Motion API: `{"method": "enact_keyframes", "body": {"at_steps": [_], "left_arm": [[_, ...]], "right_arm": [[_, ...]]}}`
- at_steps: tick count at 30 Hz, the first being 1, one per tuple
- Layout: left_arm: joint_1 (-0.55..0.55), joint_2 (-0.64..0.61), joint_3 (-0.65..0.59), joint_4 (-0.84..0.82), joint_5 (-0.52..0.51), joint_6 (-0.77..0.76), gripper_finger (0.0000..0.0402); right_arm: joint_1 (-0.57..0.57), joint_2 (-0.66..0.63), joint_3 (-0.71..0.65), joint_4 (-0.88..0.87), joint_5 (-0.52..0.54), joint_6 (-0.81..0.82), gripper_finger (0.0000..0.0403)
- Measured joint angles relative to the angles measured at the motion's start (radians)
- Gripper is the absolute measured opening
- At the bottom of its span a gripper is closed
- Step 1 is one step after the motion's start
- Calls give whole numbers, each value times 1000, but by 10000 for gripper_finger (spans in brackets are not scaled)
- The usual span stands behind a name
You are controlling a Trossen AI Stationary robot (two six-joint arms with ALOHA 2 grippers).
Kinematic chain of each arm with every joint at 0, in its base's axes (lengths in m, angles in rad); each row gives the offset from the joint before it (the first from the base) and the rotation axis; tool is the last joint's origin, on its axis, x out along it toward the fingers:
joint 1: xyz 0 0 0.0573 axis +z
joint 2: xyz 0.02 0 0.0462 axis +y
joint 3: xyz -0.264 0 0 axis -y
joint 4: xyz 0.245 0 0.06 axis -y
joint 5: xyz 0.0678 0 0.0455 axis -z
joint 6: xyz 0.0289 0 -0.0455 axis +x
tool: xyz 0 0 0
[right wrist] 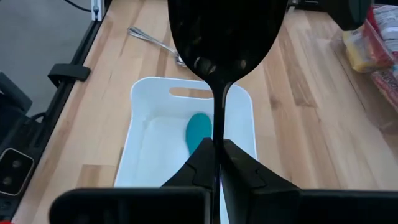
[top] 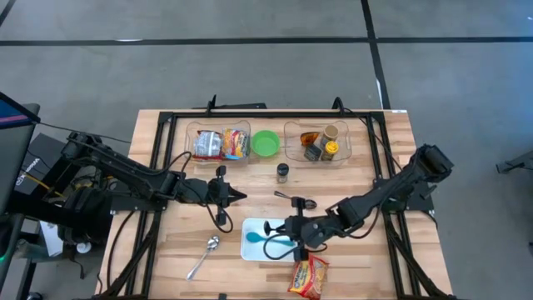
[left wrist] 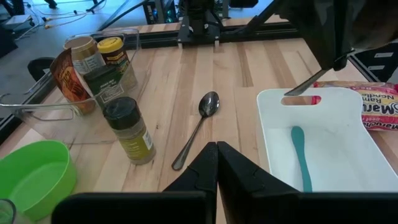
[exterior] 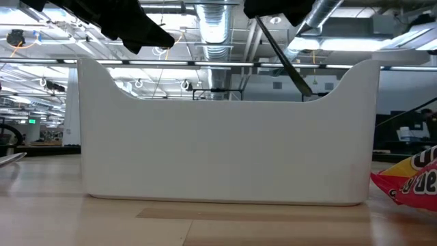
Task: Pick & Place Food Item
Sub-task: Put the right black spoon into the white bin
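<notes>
High view: the right tool (top: 293, 235), clamped on a black spoon (right wrist: 221, 37), hovers over the white bin (top: 254, 248); ramen packet (top: 309, 277) lies just below-right. Left tool (top: 236, 196) shut, empty.

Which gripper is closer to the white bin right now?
Right. The right gripper hangs over the white bin, fingers shut on a black spoon above its teal spoon. The left gripper waits shut, beyond the bin's far edge.
</notes>
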Motion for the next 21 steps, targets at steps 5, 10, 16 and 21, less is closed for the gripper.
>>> {"method": "enact_keyframes", "body": {"at_steps": [5,10,16,21], "left_arm": [[0,0,0,0,0,0,4],[0,0,0,-1,0,0,4],[0,0,0,-3,0,0,4],[0,0,0,-1,0,0,4]], "right_arm": [[-25,6,0,2,-39,-5,7],[-37,68,0,34,-76,-7,7],[-35,116,7,19,-83,-7,7],[-36,116,12,4,-86,-10,7]]}}
